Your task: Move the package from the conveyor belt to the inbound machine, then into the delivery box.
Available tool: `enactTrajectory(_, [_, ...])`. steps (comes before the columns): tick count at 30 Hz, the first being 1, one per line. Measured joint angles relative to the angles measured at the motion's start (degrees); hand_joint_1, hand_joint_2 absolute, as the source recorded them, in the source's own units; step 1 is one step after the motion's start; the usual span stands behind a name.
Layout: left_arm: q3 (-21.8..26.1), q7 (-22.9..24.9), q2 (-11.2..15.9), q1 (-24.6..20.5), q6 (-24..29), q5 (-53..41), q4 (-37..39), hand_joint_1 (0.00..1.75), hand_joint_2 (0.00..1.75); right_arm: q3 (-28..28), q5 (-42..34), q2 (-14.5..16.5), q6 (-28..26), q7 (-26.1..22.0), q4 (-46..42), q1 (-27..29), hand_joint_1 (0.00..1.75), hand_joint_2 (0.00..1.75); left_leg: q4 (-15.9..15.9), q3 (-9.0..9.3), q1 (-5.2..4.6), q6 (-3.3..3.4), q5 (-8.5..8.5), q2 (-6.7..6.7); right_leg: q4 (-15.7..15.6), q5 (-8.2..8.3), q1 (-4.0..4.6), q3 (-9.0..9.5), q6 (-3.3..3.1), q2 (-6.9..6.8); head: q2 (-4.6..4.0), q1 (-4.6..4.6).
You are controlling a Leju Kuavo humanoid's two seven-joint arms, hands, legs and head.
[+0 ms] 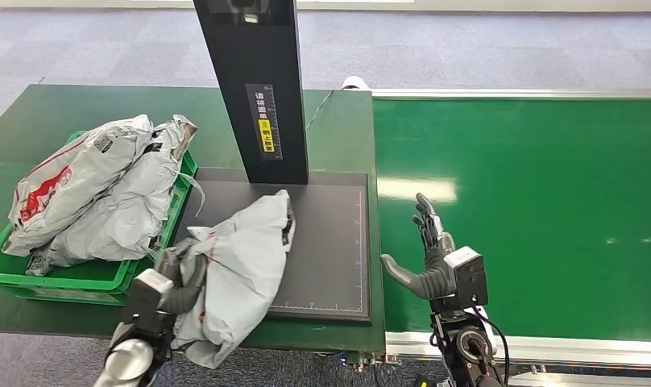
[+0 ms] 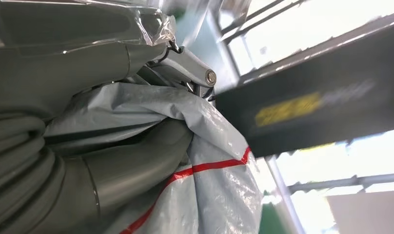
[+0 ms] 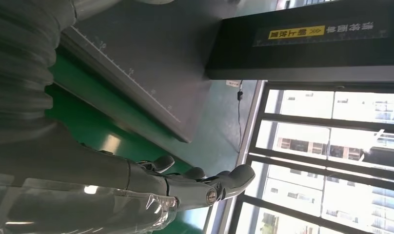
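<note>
From the head view, the left hand [image 1: 171,284] holds the grey bag [image 1: 238,270] by its near edge. The bag stretches away from the hand over the black pad [image 1: 330,242] of the machine. The black post [image 1: 254,81] stands past the bag. A green box [image 1: 80,278] full of grey bags sits just beside the left hand, on its outer side. The right hand [image 1: 427,258] is spread wide and holds nothing, above the green belt [image 1: 532,210].

From the left wrist, the fingers [image 2: 136,165] wrap tight around the crinkly bag [image 2: 219,175] with a red line.

From the right wrist, the fingers [image 3: 205,183] reach out straight with nothing in them. The pad [image 3: 151,63] lies to the side of them.
</note>
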Motion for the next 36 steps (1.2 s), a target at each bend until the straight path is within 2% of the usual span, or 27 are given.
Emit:
enactTrajectory(3, [4.86,-2.19,-0.10,3.04,-0.72,0.72,-8.46,1.75,1.75,-0.95,1.20,0.18,-0.34,0.02,-1.31,1.68,0.00,1.75,0.00,-0.14,0.00,0.00,0.00,0.00,0.00,-0.01,0.00,-0.12,-0.01,0.00,0.00,0.00])
enactTrajectory(9, [12.11,-4.84,-2.34,6.98,-1.50,0.59,-22.91,1.75,1.75,-2.58,3.19,1.50,-0.49,0.40,-3.84,3.46,0.00,1.75,0.00,-0.21,-0.01,0.00,0.00,0.00,-0.01,-0.01,-0.01,-0.15,0.00,-0.01,0.00,0.02])
enactTrajectory(18, [22.13,-5.55,-2.63,6.17,-5.10,5.41,-31.72,1.75,1.75,-4.64,3.89,2.13,0.68,1.16,-5.87,3.90,0.00,1.75,0.00,-0.15,0.03,-0.02,0.02,-0.01,0.00,0.00,0.03,-0.15,-0.01,-0.01,0.00,0.01])
enactTrajectory(22, [24.86,-4.55,-2.31,2.93,-7.02,8.08,-33.20,1.75,1.75,-5.11,4.06,2.43,0.98,1.17,-5.92,3.88,0.00,1.75,0.00,-0.16,0.02,-0.02,0.02,-0.02,0.00,0.00,0.02,-0.12,-0.01,-0.02,0.00,0.02])
enactTrajectory(29, [28.70,-0.62,0.80,-3.71,-7.17,9.85,-33.19,1.75,1.75,-5.91,4.44,2.92,1.40,1.10,-6.34,4.05,0.00,1.75,0.00,-0.13,0.02,-0.02,0.02,-0.01,0.00,0.01,0.02,-0.14,-0.01,-0.01,0.00,0.01])
enactTrajectory(33, [30.60,3.54,3.28,-8.66,-5.25,8.63,-29.62,1.75,1.75,-6.14,4.81,3.40,1.68,0.97,-6.37,4.04,0.00,1.75,0.00,-0.14,0.04,-0.05,0.05,-0.02,0.01,0.01,0.04,-0.14,-0.02,-0.02,0.00,0.01])
enactTrajectory(36, [31.22,6.31,5.14,-13.02,-3.67,5.78,-23.94,1.75,1.75,-6.20,5.10,3.87,2.12,0.81,-6.35,3.97,0.00,1.75,0.00,-0.13,0.05,-0.09,0.08,-0.03,0.03,0.01,0.05,-0.13,-0.03,-0.02,0.00,0.01])
